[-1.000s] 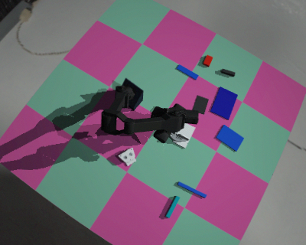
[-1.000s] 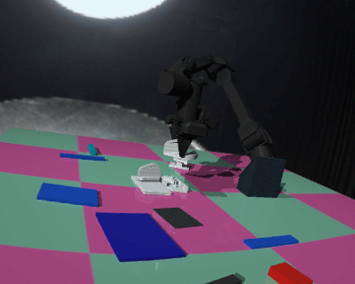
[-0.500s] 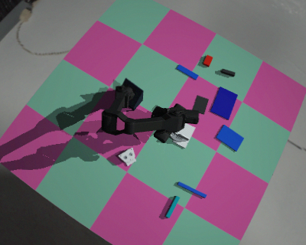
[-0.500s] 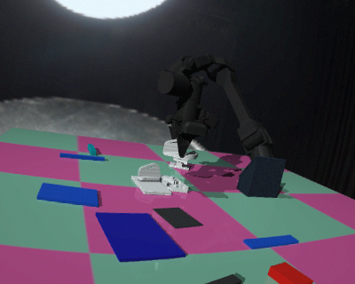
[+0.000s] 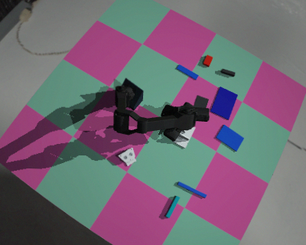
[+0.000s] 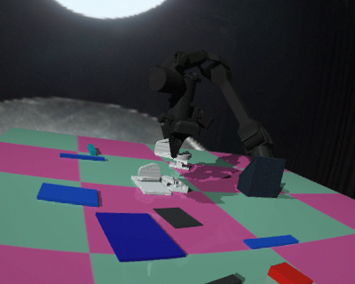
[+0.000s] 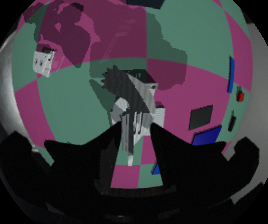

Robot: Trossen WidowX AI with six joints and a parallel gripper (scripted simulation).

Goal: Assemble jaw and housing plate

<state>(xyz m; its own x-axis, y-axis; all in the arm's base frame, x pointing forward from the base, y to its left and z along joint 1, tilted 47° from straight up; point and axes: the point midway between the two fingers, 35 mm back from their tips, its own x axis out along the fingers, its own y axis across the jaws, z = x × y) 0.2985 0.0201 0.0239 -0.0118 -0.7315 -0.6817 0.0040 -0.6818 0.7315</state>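
The white base (image 5: 186,141) (image 6: 153,188) (image 7: 158,119) stands on the checkered surface. A light ridged jaw (image 6: 149,171) stands up from it in the exterior view. My gripper (image 6: 175,154) (image 7: 136,125) points down and is shut on the other jaw (image 6: 162,148) (image 7: 131,91), a light grey ridged piece. In the exterior view this jaw appears raised above the surface, behind the base; in the wrist view it overlaps the base. Whether its teeth touch the seated jaw is hidden. The white housing plate (image 5: 127,156) (image 7: 43,63) lies apart, its two holes showing.
A dark grey square (image 5: 201,101) (image 6: 178,217) and a dark blue plate (image 5: 224,103) (image 6: 139,237) lie near the base. A blue slab (image 5: 229,138) lies beyond. A dark wedge-shaped block (image 6: 261,177) stands by the arm's foot. Blue bars, a teal bar and a red block (image 5: 207,60) lie farther out.
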